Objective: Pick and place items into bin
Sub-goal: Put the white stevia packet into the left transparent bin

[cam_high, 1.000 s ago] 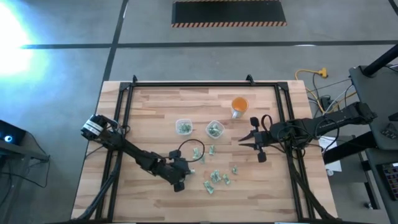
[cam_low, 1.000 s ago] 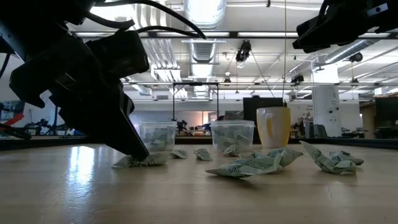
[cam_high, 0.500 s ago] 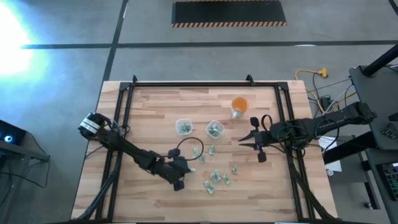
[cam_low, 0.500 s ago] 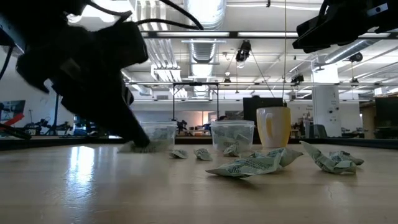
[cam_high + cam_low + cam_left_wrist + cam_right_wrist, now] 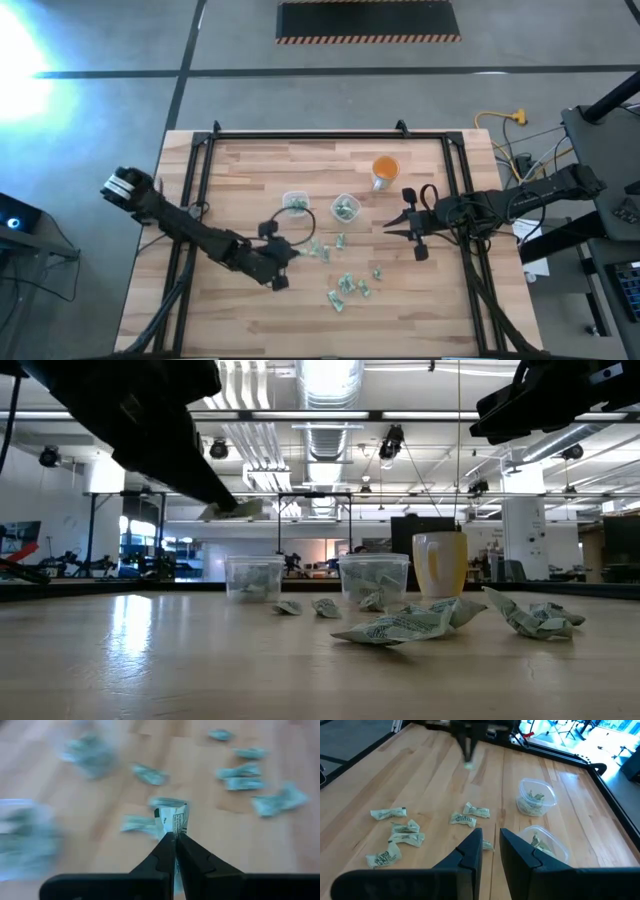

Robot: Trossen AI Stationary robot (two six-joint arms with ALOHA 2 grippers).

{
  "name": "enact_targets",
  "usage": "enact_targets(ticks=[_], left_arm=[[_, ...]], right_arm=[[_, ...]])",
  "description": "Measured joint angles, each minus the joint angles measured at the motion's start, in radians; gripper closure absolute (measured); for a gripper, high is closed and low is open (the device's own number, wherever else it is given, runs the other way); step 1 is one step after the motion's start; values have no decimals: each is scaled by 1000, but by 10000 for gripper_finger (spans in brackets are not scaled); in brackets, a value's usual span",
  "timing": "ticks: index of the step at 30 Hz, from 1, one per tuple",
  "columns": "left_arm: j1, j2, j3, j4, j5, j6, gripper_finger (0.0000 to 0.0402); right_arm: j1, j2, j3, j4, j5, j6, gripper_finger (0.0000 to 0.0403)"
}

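Several pale green-and-white wrappers [image 5: 342,288] lie scattered on the wooden table [image 5: 250,165], near two clear plastic cups [image 5: 294,204] [image 5: 345,208] that hold more of them. My left gripper [image 5: 296,251] hangs above the table left of the pile, shut on one wrapper [image 5: 173,819]. In the low view that wrapper [image 5: 243,510] is well above the tabletop. My right gripper [image 5: 390,228] waits open at the right, above the table, with nothing between its fingers [image 5: 470,847]. My left gripper pinches one end of the wrapper [image 5: 174,831] between its two fingertips. The fingers slant downward from the table's left side. The wrapper sticks out past the tips, lifted clear of the table.
An orange cup [image 5: 384,170] stands at the far right of the cups. Loose wrappers [image 5: 395,837] lie between the two arms. A black frame rail [image 5: 300,137] runs round the table. Bare wood lies at the near left [image 5: 190,310].
My left gripper has risen from the tabletop with the wrapper and drawn back a little toward the table's left and far edge. The wrapper, which lay on the wood a second ago, now hangs clear above it.
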Motion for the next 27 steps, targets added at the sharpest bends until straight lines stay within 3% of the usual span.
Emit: enact_targets(ticks=[7,12,19,27], left_arm=[[67,-142,-5,-195,-143,23,402],[186,-176,-5,-165,-154,162,402],[370,-159,-5,-120,-15,296,402],[517,-91,-5,-97,148,341,401]], right_arm=[[0,0,0,1,0,-5,346],[0,0,0,6,1,-16,346],[0,0,0,9,1,-37,346],[0,0,0,4,1,-34,346]])
